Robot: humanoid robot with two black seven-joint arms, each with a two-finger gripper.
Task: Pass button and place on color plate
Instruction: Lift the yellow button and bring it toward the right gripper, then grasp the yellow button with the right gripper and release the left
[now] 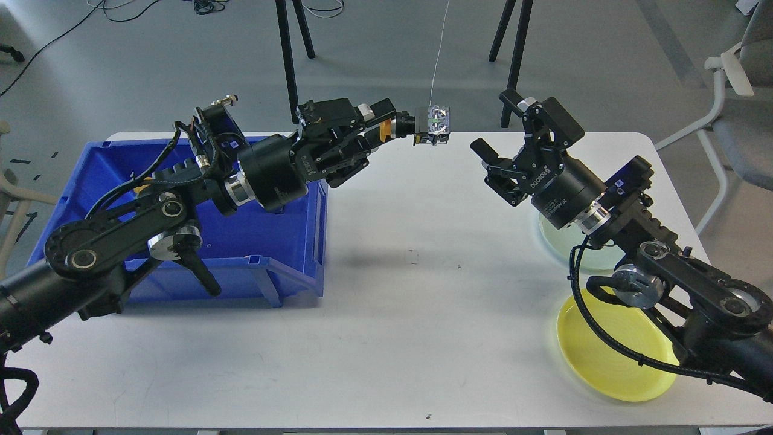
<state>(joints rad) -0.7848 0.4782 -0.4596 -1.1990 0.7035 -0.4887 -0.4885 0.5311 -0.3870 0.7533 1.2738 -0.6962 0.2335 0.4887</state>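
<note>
My left gripper (391,124) is shut on a yellow-capped button (430,125) and holds it in the air above the table's far middle, its contact block pointing right. My right gripper (495,125) is open, its fingers spread, just right of the button and apart from it. The pale green plate (551,232) lies at the right, mostly hidden behind my right arm. The yellow plate (604,362) lies at the front right, partly under that arm.
The blue bin (284,232) stands at the left; my left arm hides most of its inside, so the other buttons cannot be made out. A white table (386,326) carries everything. Stand legs rise behind the table.
</note>
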